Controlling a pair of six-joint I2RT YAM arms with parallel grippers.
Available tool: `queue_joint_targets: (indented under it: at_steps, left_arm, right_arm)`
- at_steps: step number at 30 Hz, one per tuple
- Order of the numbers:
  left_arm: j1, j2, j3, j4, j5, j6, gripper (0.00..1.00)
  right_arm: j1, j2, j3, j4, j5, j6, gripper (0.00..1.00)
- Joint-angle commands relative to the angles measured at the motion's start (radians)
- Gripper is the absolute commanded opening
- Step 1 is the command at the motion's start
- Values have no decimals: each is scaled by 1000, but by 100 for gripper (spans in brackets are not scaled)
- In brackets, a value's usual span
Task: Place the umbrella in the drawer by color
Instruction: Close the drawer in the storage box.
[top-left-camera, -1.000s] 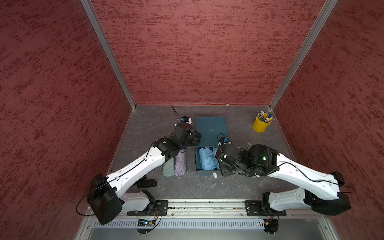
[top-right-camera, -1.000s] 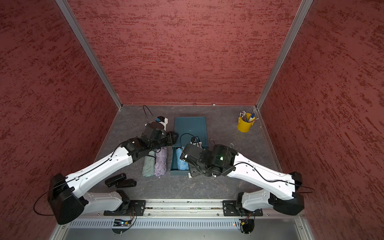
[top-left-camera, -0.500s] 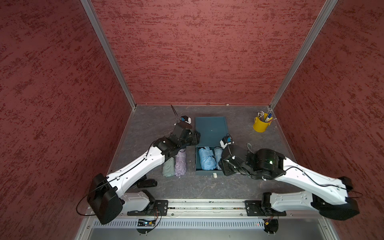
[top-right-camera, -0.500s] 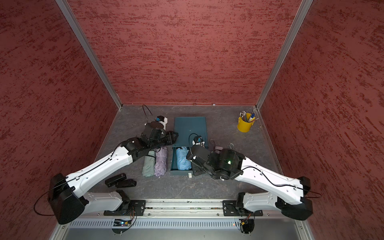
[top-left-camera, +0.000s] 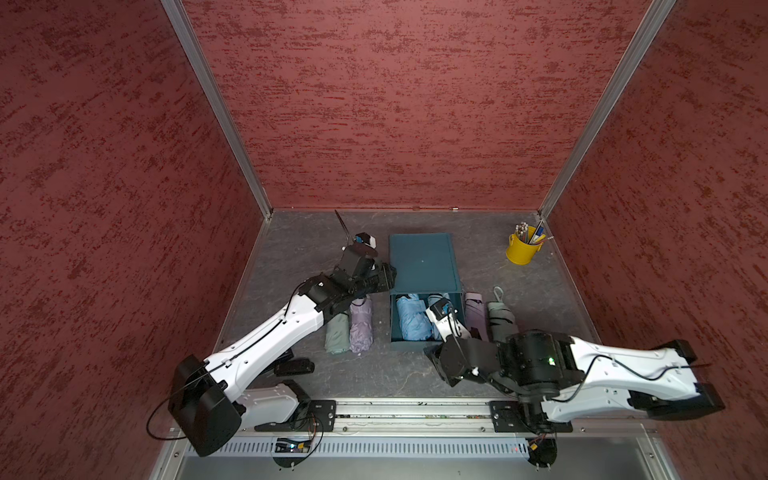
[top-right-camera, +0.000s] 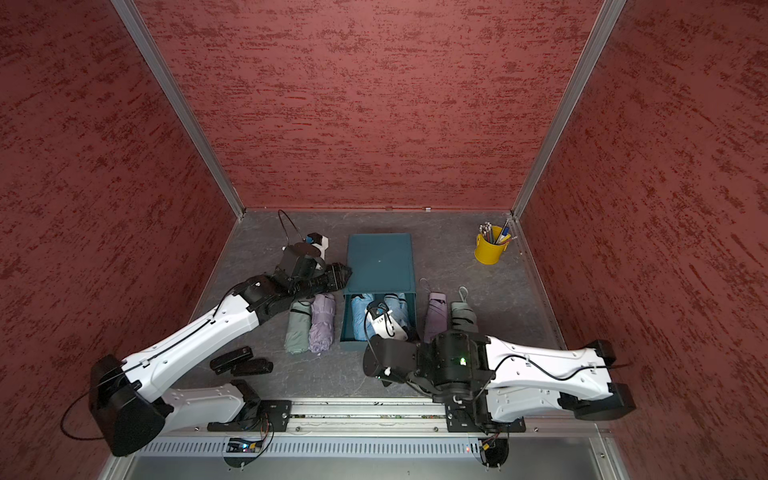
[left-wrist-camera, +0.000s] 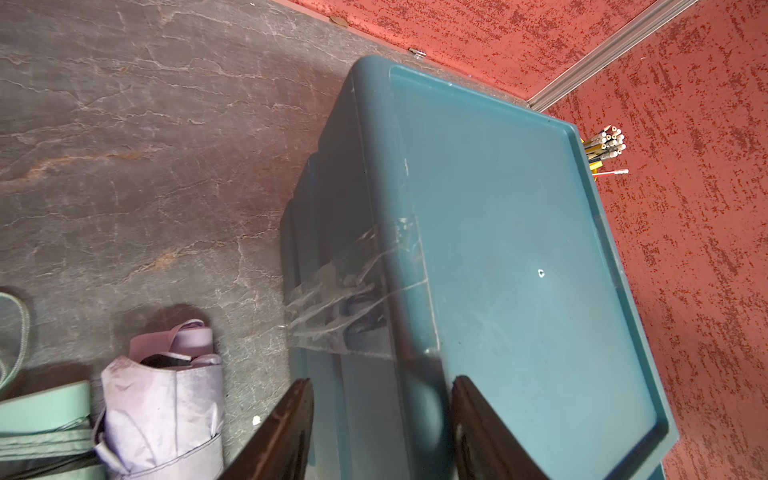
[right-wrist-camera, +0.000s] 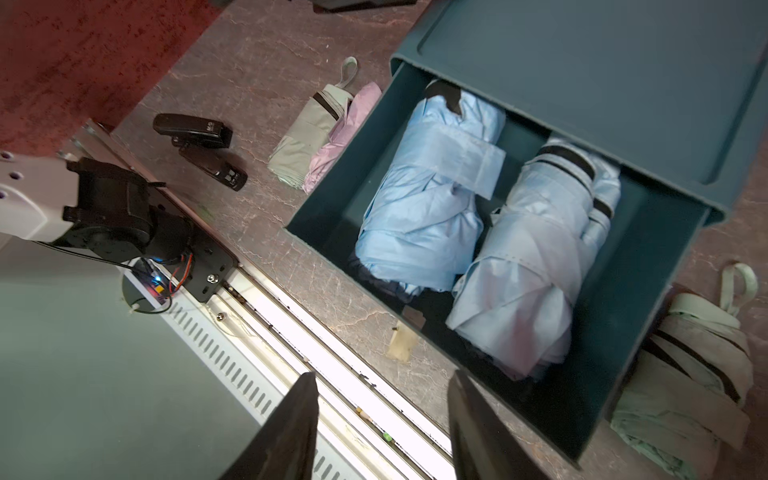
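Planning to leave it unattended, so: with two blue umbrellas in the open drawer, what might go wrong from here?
1. The left gripper has its jaws either side of the cabinet edge; a sideways move might drag it despite the tape.
2. The blue umbrellas fill most of the drawer; closing it might snag fabric under the cabinet.
3. The purple umbrella lies close beside the drawer; the right gripper might knock it.

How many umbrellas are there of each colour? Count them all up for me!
Blue umbrellas: 2
Lilac umbrellas: 2
Green umbrellas: 2
Total: 6
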Motion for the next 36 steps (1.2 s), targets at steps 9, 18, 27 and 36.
queue_joint_targets:
  at_steps: [9, 18, 27, 36]
  left_arm:
    - [12, -59, -28, -105, -9, 7, 63]
    - [9, -67, -24, -41, 62, -3, 66]
    - [-1, -87, 28, -43, 28, 11, 69]
    - [-25, -1, 21, 28, 95, 35, 65]
  right_arm:
    - [168, 46, -90, 0, 372, 246, 66]
    - [167, -27, -226, 130, 221, 272, 62]
    - [171, -79, -329, 235, 204, 250, 59]
    - [167, -177, -453, 335, 252, 276, 61]
